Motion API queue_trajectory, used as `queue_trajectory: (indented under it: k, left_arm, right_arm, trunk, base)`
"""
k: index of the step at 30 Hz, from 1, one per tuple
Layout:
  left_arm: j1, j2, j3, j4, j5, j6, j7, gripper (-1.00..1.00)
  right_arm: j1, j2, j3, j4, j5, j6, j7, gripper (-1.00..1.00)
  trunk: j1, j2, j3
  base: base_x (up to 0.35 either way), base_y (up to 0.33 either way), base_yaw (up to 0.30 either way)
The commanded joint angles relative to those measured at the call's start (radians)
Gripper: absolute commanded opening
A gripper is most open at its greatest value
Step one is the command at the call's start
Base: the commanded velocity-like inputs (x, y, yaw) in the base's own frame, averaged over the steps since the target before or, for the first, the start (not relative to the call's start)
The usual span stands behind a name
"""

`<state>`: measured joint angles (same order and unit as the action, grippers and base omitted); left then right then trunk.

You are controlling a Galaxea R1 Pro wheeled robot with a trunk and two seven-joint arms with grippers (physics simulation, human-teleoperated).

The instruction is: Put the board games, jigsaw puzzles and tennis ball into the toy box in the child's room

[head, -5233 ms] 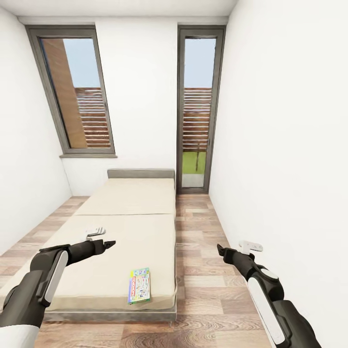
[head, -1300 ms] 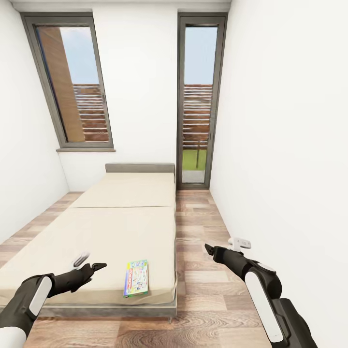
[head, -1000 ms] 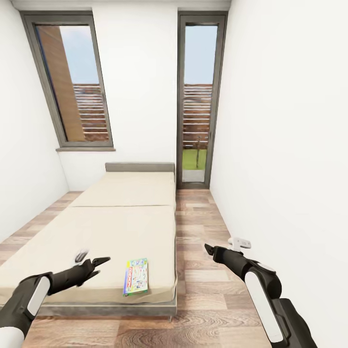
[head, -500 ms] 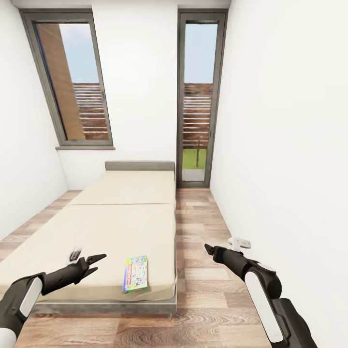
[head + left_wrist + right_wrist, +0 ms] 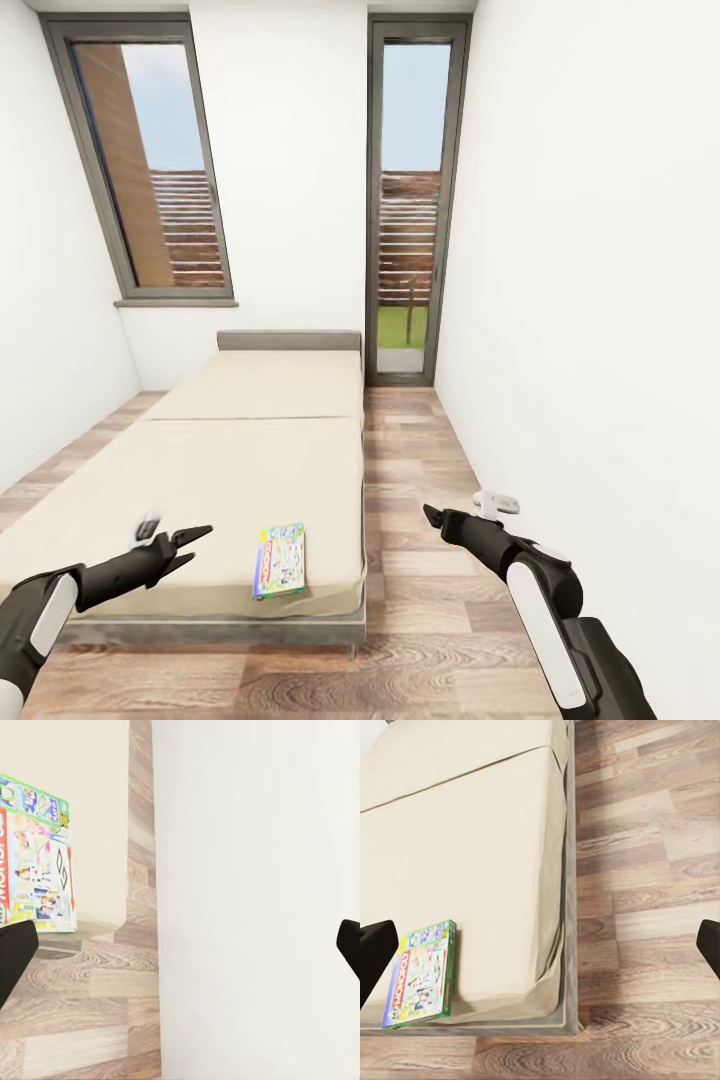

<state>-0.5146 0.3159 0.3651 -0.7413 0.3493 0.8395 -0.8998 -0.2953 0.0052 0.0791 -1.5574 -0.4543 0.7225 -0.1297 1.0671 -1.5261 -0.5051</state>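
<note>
1. Since a moment ago the left gripper (image 5: 190,541) has stayed almost in place over the foot of the bed (image 5: 250,450) — its two fingers stand spread, with nothing between them. In the left wrist view both dark fingertips sit at the far edges of the picture, wide apart.
2. The right gripper (image 5: 432,517) has hardly shifted; it hangs over the wood floor (image 5: 420,600) beside the bed. Its fingertips likewise show far apart in the right wrist view, so it is spread too and carries nothing.
3. The green-edged board game (image 5: 280,561) lies flat on the mattress near the foot corner, just beside the edge nearest the floor strip. It is close to the left gripper, not touching it.
4. The whole view has sunk a little — the body appears to be lowering.
5. My reading: the reach for this game is under way, not the grasp. The left arm looks the likelier one to take it.
6. The flat box offers little height to pinch, so the fingers will probably need an edge.
</note>
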Motion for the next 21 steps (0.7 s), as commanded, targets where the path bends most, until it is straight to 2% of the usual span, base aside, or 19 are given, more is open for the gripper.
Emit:
queue_trajectory:
  k: [1,21]
  left_arm:
    - [-0.001,0.001,0.001,0.0,0.001,0.006,-0.002,1.0]
    - [-0.001,-0.002,0.001,0.0,0.0,0.005,0.009,1.0]
  right_arm:
    - [-0.001,0.0,0.001,-0.001,-0.011,0.003,-0.01,1.0]
    - [-0.001,0.0,0.0,-0.001,-0.011,0.003,-0.01,1.0]
  trunk:
    - [0.004,-0.008,-0.004]
    - [0.081,-0.148,-0.067]
  base:
    - [0.0,0.0,0.0]
    - [0.0,0.0,0.0]
